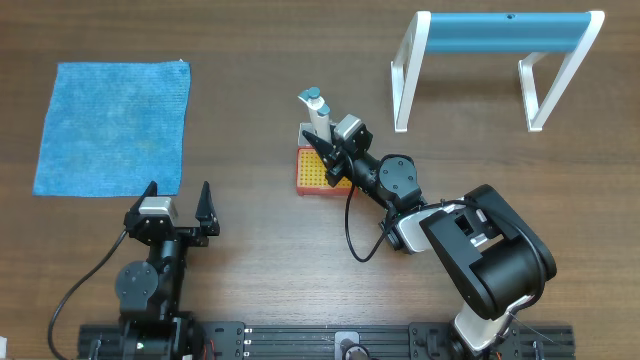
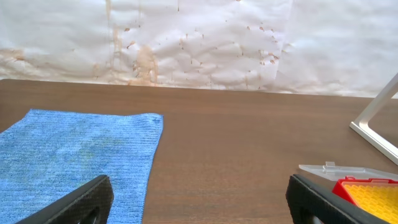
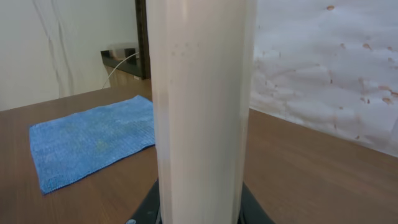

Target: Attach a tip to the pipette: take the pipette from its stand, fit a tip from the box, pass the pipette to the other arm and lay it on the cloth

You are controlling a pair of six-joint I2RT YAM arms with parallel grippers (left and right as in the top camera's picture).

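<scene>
My right gripper (image 1: 331,150) is shut on the white pipette (image 1: 318,112), which has a blue top and stands upright over the far edge of the red and yellow tip box (image 1: 311,172). In the right wrist view the pipette's white barrel (image 3: 202,106) rises between the dark fingers (image 3: 254,208); its lower end is hidden. The blue cloth (image 1: 112,128) lies flat at the far left. My left gripper (image 1: 178,200) hangs open and holds nothing, just in front of the cloth's near right corner (image 2: 74,155). The tip box (image 2: 373,193) is off to its right.
The white stand with a blue top bar (image 1: 500,40) is at the far right; one foot of it (image 2: 379,124) shows in the left wrist view. The box's clear lid (image 2: 339,169) lies open behind the box. Bare brown table lies between cloth and box.
</scene>
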